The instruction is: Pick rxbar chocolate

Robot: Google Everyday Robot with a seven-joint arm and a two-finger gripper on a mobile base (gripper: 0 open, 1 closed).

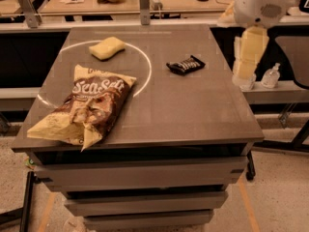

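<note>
A flat-topped grey table (193, 115) with stacked shelves beneath it fills the middle of the camera view. The rxbar chocolate (186, 65), a small flat bar in a glossy black wrapper with pale lettering, lies on the table's far right part, turned at a slant, with bare tabletop all around it. A thin white ring (147, 71) is drawn on the table's far left half, and the bar sits just outside its right-hand arc. A yellow sponge block (107, 48) rests inside the ring near the table's back edge. A large crumpled brown-and-cream "Sea Salt" chip bag (89, 108) sprawls over the table's near left corner, crossing the ring's line. The gripper (246, 66) hangs at the cream-coloured end of the white robot arm (260, 4), beyond the table's right edge, above no part of the tabletop and well apart from the bar; whether it is spread or pressed together cannot be told. A small clear pump bottle (271, 75) stands on a ledge further right of the table.
</note>
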